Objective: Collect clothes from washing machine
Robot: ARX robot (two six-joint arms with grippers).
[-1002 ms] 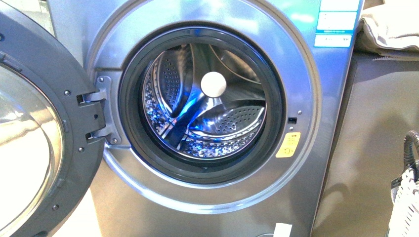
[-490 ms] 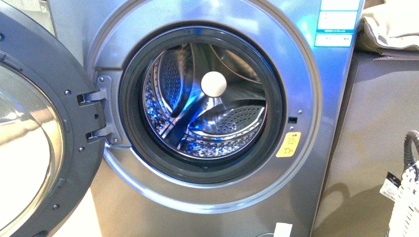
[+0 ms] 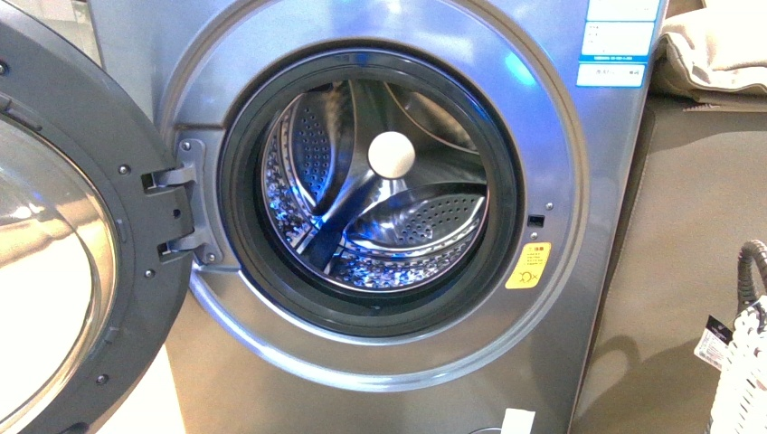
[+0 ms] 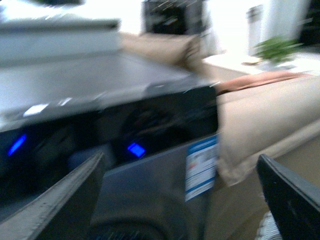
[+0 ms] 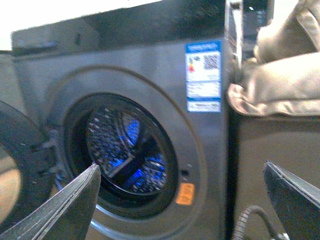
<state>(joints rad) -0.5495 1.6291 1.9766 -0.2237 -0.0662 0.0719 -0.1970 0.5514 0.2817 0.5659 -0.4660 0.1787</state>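
The grey washing machine fills the front view, its porthole door swung open to the left. Only bare perforated steel with blue reflections and a round white piece in the middle show inside the drum; the clothes are out of view. Neither arm appears in the front view. My left gripper is open and high near the washing machine's black top panel, in a motion-blurred picture. My right gripper is open in front of the washing machine, level with the round opening, and holds nothing.
A grey-and-white woven basket with a tag stands at the lower right, its dark handle curving above it. A beige cushion lies on the brown-grey unit right of the washer.
The basket at the right edge has shifted slightly and its tag has come into view. The blue reflections in the drum have dimmed and moved.
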